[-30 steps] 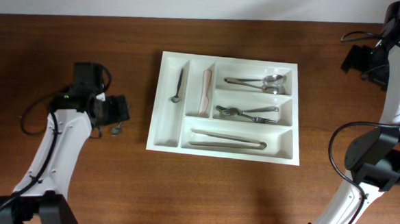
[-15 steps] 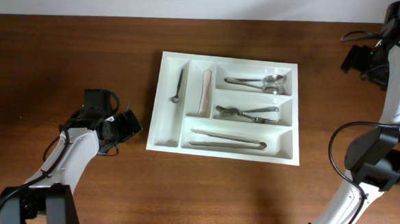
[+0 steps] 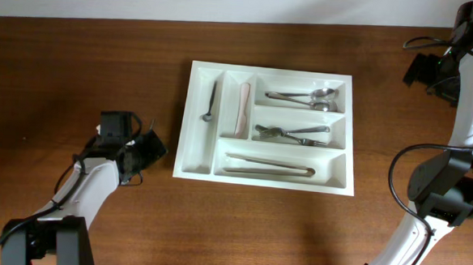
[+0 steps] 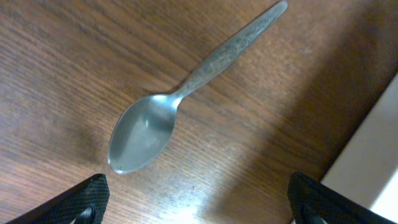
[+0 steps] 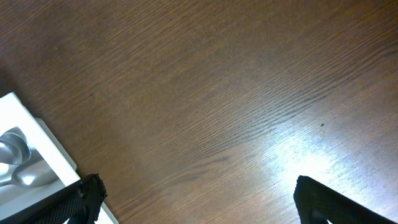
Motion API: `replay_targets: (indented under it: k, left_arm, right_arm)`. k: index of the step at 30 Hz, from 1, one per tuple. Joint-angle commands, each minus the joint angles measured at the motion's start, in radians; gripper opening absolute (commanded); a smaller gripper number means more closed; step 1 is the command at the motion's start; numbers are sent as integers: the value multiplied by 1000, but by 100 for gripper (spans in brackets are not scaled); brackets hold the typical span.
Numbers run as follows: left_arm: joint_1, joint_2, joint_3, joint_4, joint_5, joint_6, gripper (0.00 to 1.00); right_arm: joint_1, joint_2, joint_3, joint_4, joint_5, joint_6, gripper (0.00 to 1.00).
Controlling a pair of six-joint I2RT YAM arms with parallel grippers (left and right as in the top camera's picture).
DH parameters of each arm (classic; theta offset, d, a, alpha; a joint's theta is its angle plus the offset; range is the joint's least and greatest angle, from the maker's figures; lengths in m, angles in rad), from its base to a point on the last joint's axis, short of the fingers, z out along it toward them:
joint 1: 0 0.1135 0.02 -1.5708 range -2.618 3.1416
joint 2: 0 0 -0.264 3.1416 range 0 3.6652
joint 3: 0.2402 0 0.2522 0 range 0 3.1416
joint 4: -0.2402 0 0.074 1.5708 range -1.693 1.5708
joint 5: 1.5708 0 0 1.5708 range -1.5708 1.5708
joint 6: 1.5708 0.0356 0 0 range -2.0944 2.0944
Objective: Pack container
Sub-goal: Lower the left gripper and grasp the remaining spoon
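The left gripper (image 4: pixel 205 202), jaws spread wide and empty, is hovering over a spoon (image 4: pixel 149 134) lying on the table (image 4: pixel 292 112) just left of the tray (image 3: pixel 199 151). The pick-up appears to be in hand, and it calls next for lowering and closing on the handle. Beyond, the right gripper (image 5: pixel 199 199) is hanging wide open and idle.

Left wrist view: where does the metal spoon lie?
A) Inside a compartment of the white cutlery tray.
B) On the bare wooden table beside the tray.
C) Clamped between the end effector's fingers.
B: the spoon lies flat on the wooden table, outside the edge of the white cutlery tray, and the left end effector is open over it, not gripping it.
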Motion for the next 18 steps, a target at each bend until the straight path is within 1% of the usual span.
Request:
replay_targets:
  k: [1,5,7,9,10,16,17,18]
  left_arm:
    - [2,-11,-47,73,-12,-15,93]
    - [2,-11,-69,119,-41,-15,91]
    - [2,-10,-69,122,-91,-16,89]
    - [2,-10,-69,127,-122,-15,89]
    - [2,-10,-69,133,-135,-15,82]
    - [2,-10,-69,176,-162,-15,61]
    - [2,-10,-69,183,-162,-15,55]
    - [2,-10,-69,184,-162,-15,52]
  right_arm:
    - [5,5,-4,0,16,0,99]
    - [5,5,-4,0,16,0,99]
    - [5,5,-4,0,16,0,99]
    - [5,5,-4,0,16,0,99]
    - [5,5,-4,0,16,0,99]
    - [5,5,-4,0,16,0,99]
    - [5,5,-4,0,16,0,99]
    - [5,5,-4,0,16,0,99]
